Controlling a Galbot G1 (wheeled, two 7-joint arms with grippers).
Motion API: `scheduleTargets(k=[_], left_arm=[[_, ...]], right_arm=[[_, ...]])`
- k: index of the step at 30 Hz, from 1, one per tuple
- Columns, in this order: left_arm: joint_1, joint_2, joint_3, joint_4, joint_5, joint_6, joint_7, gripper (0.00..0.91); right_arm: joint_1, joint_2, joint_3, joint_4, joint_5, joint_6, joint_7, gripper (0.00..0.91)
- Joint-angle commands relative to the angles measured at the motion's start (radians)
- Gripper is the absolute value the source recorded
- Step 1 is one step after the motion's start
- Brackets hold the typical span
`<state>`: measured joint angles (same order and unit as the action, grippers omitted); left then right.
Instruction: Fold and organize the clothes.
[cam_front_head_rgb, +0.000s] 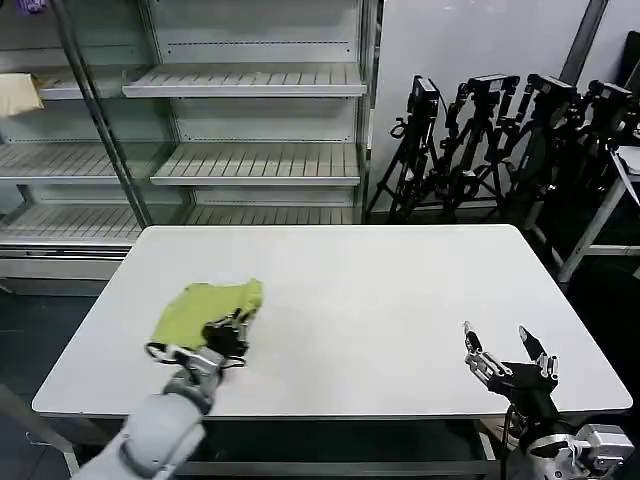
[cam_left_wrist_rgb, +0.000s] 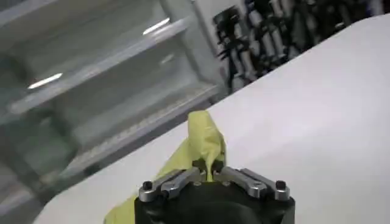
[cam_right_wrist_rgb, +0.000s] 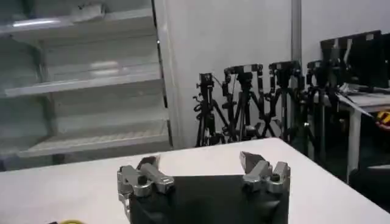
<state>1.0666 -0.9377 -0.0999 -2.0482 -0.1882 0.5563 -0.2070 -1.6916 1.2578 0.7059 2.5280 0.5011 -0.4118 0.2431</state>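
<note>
The lime shirt (cam_front_head_rgb: 204, 309) was found held up over the left part of the table (cam_front_head_rgb: 400, 290), not yet laid flat. The left gripper (cam_front_head_rgb: 228, 337) was set at the shirt's front edge, and its fingers were pressed together on a fold of the fabric, probably so that it could be spread out. The right gripper (cam_front_head_rgb: 508, 362) was held at the right front edge with its fingers spread, nothing being gripped, apparently kept waiting.

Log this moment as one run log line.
left gripper: shut on lime soft-fabric shirt | right gripper: open, idle at near table edge | shirt: held up over white table
</note>
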Motion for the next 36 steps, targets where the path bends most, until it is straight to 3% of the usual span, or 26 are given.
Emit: scheduleTargets(k=[1, 15, 18, 25, 31, 33, 35, 36], left_arm=[[-0.238, -0.173, 0.318, 0.104, 0.072, 0.023, -0.005, 0.04], [-0.392, -0.469, 0.355, 0.342, -0.239, 0.02, -0.226, 0.06], [-0.41, -0.515, 0.343, 0.39, -0.233, 0.017, -0.247, 0.907], [-0.421, -0.583, 0.303, 0.431, -0.275, -0.065, -0.249, 0.907], [-0.375, -0.591, 0.237, 0.336, -0.515, -0.13, -0.241, 0.907], [-0.332, -0.569, 0.198, 0.266, -0.583, -0.139, -0.24, 0.907], [-0.293, -0.535, 0.162, 0.217, -0.63, -0.16, -0.233, 0.907], [-0.266, -0.521, 0.121, 0.193, -0.631, -0.163, -0.233, 0.907]], right_arm=[[-0.024, 0.025, -0.002, 0.002, -0.038, 0.005, -0.002, 0.907], [-0.042, 0.034, 0.036, 0.013, -0.032, 0.003, -0.003, 0.907], [-0.042, 0.035, 0.04, 0.014, -0.031, 0.001, -0.002, 0.907], [-0.041, 0.035, 0.043, 0.012, -0.031, 0.0, -0.002, 0.907], [-0.039, 0.038, 0.046, 0.018, -0.032, 0.0, 0.001, 0.907], [-0.039, 0.036, 0.049, 0.016, -0.087, 0.009, 0.0, 0.907], [-0.048, 0.031, 0.046, -0.003, -0.241, 0.086, -0.034, 0.907], [-0.05, 0.031, 0.047, 0.001, -0.24, 0.09, -0.035, 0.907]])
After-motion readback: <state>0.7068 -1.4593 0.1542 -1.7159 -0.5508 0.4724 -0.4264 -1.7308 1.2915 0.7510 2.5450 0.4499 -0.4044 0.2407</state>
